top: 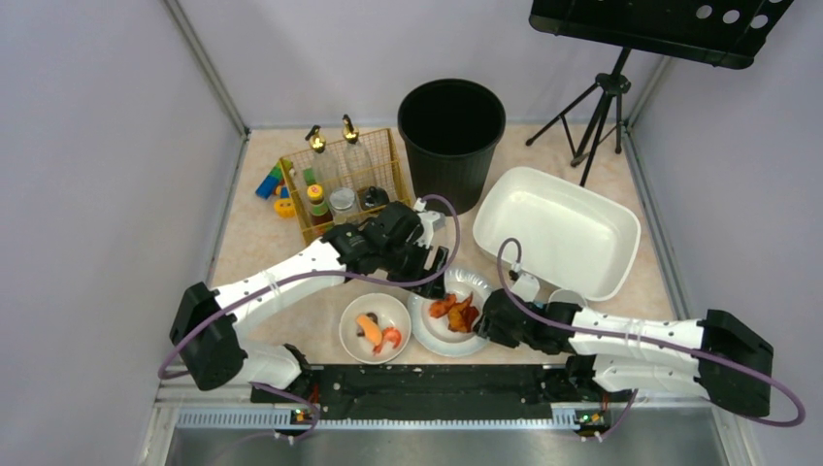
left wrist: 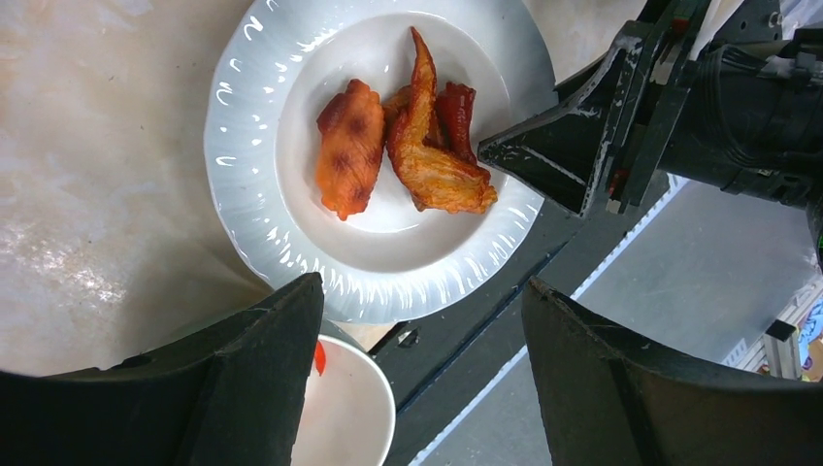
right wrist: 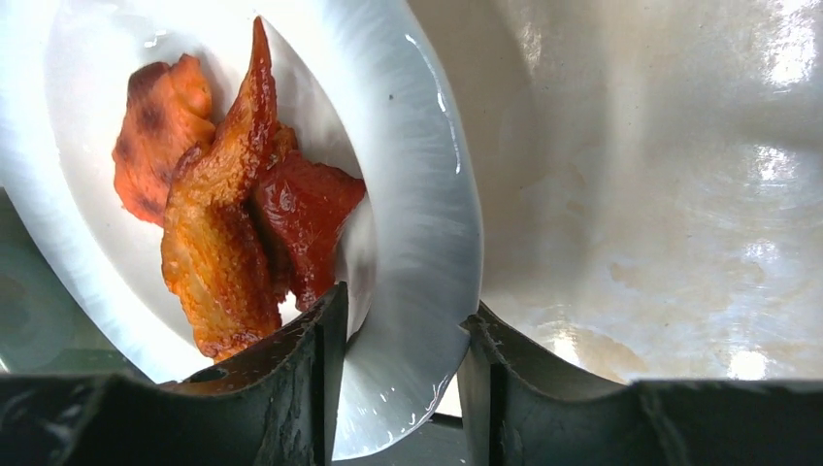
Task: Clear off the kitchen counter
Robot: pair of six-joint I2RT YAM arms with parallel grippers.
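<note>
Nearest us, shrimp bowl [top: 349,316] and wing plate [top: 432,342] sit on the kitchen counter [top: 252,243]. Right gripper [right wrist: 398,320] straddles the plate's rim, grip uncertain; left gripper [left wrist: 419,286] hangs wide above. Farther: basket [top: 287,184], toy blocks [top: 270,183], bin [top: 412,107], empty tub [top: 553,233]. We judge clearing barely begun.

Right gripper [right wrist: 403,335] straddles the rim of a white plate [right wrist: 427,194]; fried chicken pieces [right wrist: 218,243] lie on it; kitchen counter [right wrist: 660,194] beneath
</note>
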